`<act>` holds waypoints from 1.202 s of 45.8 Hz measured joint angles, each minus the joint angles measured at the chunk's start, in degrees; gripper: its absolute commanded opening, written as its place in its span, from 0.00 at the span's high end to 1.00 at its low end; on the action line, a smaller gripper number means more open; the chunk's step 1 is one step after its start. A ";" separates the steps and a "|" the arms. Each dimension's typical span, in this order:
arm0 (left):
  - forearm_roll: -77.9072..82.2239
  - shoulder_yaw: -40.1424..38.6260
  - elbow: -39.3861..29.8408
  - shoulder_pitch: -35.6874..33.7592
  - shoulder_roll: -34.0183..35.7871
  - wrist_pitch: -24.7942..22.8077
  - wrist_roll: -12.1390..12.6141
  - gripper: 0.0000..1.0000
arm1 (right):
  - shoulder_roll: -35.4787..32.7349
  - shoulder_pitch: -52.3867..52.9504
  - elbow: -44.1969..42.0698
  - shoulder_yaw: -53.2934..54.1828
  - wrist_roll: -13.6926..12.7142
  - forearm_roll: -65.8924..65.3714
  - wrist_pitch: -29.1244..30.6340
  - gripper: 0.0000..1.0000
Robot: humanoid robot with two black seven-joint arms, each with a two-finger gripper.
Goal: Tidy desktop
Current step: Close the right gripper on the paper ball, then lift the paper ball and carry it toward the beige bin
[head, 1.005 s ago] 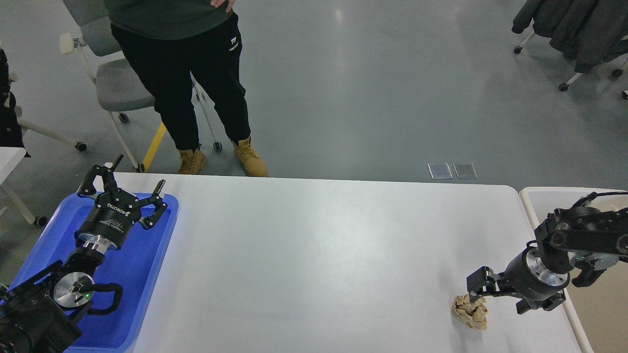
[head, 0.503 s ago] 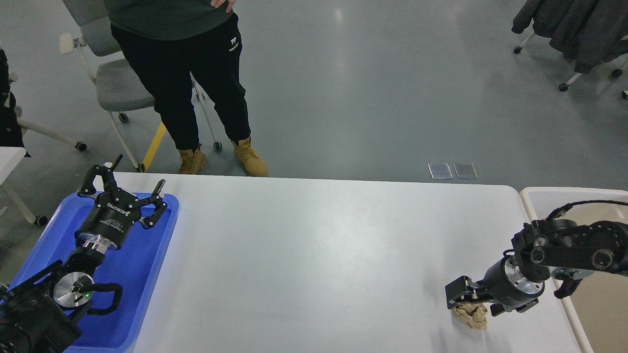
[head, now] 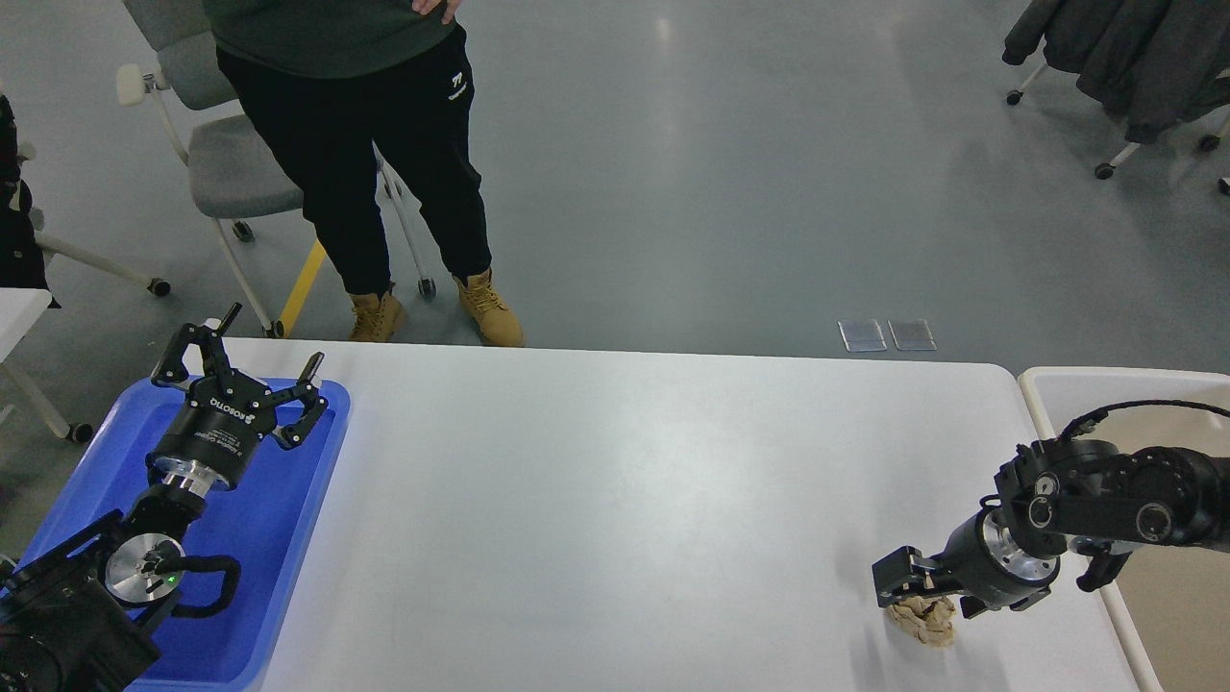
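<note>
The white desktop [head: 615, 500] fills the middle of the head view. A crumpled brown paper ball [head: 924, 620] lies on it near the front right corner. My right gripper [head: 900, 586] is low over the ball's top left and touches it. Its dark fingers have not closed on the paper. My left gripper [head: 274, 336] is open and empty. It hangs above the far end of the blue tray [head: 288, 519] at the left.
A beige bin with a cream rim [head: 1057, 377] stands right of the desktop, under my right arm. A person in tan boots [head: 490, 312] stands at the table's far edge beside a grey wheeled chair [head: 226, 173].
My right gripper has come down and to the left, from beside the paper ball onto its top. The left arm and the ball have not moved.
</note>
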 measured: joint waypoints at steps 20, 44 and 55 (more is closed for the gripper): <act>0.00 0.00 0.00 0.00 0.00 0.00 0.00 0.01 | 2.31 -3.69 -4.10 -0.05 0.29 -4.85 -4.00 0.93; 0.00 -0.01 0.00 0.00 0.00 0.00 0.00 0.01 | 1.34 -2.09 -3.27 -0.72 0.23 -9.92 -5.11 1.00; 0.00 -0.03 0.00 0.00 0.00 0.00 0.00 0.01 | -1.73 5.54 2.29 -2.99 0.26 -10.02 -4.26 1.00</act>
